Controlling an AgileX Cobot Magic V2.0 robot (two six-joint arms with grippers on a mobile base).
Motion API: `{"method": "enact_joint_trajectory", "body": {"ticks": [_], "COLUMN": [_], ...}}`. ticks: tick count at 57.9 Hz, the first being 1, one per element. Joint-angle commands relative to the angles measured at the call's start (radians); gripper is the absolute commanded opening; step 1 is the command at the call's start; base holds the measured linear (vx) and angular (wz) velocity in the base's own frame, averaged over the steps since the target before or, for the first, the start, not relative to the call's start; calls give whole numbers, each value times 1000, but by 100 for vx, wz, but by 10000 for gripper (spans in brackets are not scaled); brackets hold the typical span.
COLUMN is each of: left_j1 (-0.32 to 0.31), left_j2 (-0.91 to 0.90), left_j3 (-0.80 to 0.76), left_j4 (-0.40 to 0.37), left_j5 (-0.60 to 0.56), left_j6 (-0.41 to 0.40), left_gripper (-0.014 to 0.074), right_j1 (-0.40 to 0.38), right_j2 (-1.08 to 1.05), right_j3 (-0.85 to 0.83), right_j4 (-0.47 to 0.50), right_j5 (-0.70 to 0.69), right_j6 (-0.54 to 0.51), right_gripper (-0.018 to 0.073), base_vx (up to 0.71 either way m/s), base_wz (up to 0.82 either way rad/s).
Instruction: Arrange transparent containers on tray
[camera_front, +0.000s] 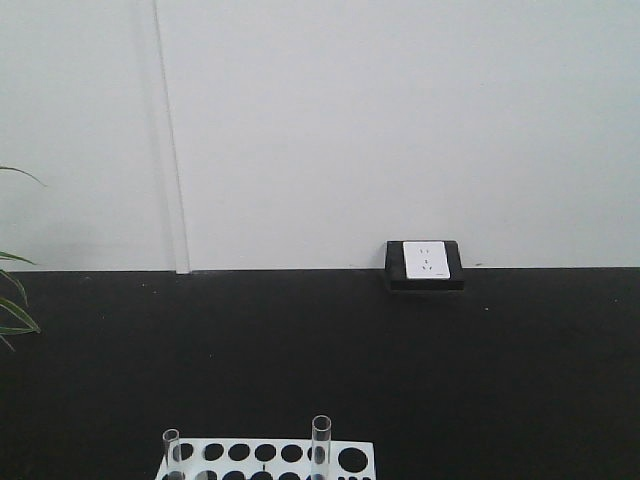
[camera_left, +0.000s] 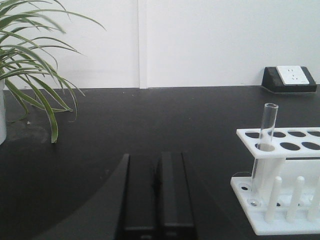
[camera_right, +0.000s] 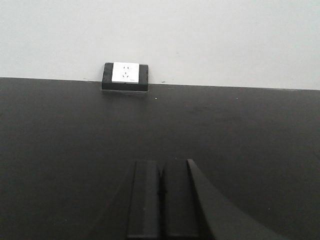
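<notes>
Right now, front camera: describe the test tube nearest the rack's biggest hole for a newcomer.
On the black table, a white holed rack sits at the bottom edge. The right test tube stands beside its largest hole; the left test tube is at the opposite corner.

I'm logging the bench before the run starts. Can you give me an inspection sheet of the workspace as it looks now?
Surface: black tabletop, matte.
Job's things: two test tubes upright in white holed rack; yellow tray not in view.
Clutter: nothing seen.
End effectors: left end effector shut, empty; right end effector shut, empty.
Cables: nothing seen.
Surroundings: white wall, socket box at table's rear, leafy plant on the left.
</notes>
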Motion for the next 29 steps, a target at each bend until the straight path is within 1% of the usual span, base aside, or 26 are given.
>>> {"method": "enact_joint_trajectory", "body": {"ticks": [1, 29], "left_j1": [4, 4], "left_j2": [-14, -14], "left_j3": [32, 32], "left_j4": [-8, -8], "left_j5": [-85, -85], "left_j6": [-2, -2], "left_gripper": [-6, -6], "right_j1": [1, 1], "right_j2": [17, 17], "right_j3": [9, 9], "right_j4": [-5, -5], "right_j5": [-80, -80], "right_j6": [-4, -4], "right_gripper": [-11, -11], "base_vx": [0, 0], "base_wz": [0, 0]}}
